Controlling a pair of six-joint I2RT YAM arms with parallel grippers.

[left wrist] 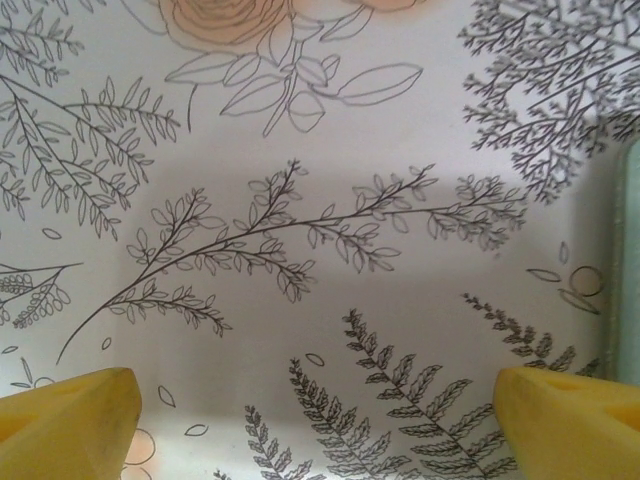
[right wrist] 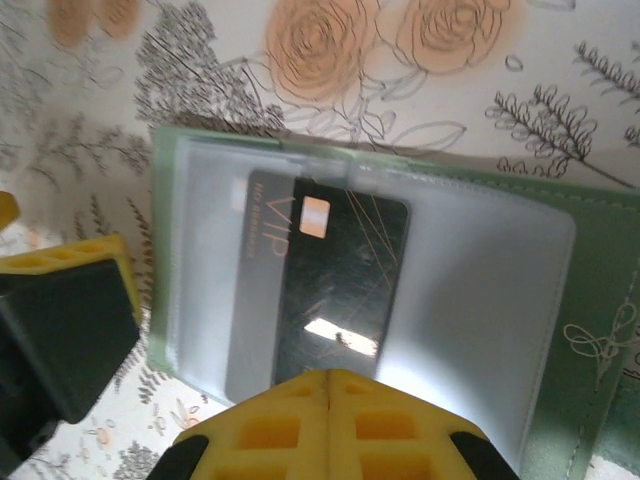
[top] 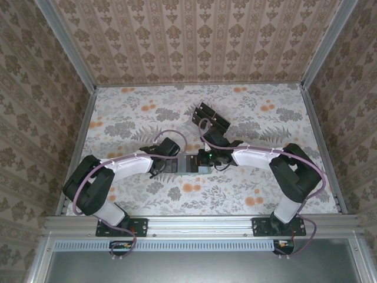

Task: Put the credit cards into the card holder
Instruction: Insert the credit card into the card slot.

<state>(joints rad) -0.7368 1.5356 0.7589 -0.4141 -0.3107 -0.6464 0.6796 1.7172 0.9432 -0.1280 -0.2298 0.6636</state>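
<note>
Left arm [top: 126, 165] and right arm [top: 254, 156] over the card holder [top: 191, 165] mid-table — credit cards [top: 210, 118] beyond

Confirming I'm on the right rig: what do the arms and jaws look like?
Both the left arm and right arm have white links, bulky black joints and a looping purple cable. The jaws are yellow; the right ones show a gridded moulding.

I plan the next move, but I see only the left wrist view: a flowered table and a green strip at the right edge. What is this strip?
Observer: It is the card holder, lying open.
Operator: Is a card there?
Observer: Yes, one black credit card lies tilted at its clear sleeve.
Operator: And the right gripper?
Observer: The right gripper is shut, its tips at that card's edge.
</note>
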